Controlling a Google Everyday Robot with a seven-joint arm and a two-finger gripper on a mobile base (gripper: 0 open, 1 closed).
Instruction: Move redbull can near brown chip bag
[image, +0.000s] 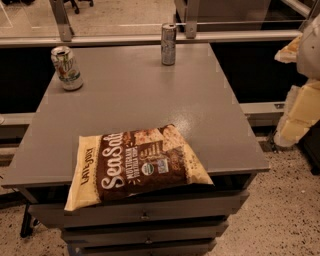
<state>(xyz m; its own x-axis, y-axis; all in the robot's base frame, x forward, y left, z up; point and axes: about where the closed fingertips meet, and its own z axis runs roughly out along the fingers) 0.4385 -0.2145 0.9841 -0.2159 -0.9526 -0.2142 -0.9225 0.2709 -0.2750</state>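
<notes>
The redbull can (168, 44), slim and silver-grey with bluish patches, stands upright at the far edge of the grey table (150, 95), a little right of centre. The brown chip bag (137, 165) lies flat at the table's near edge, its front end hanging slightly over. It is dark brown with white "Sea Salt" lettering and pale yellow ends. My gripper (296, 122) shows as pale cream parts at the right edge of the camera view, beyond the table's right side. It is well away from the can and the bag and holds nothing I can see.
A wider white-and-green can (66, 68) stands upright at the table's far left. Drawers (145, 216) run below the tabletop. A rail and glass partition (150, 37) run behind the table. Speckled floor (285, 210) lies to the right.
</notes>
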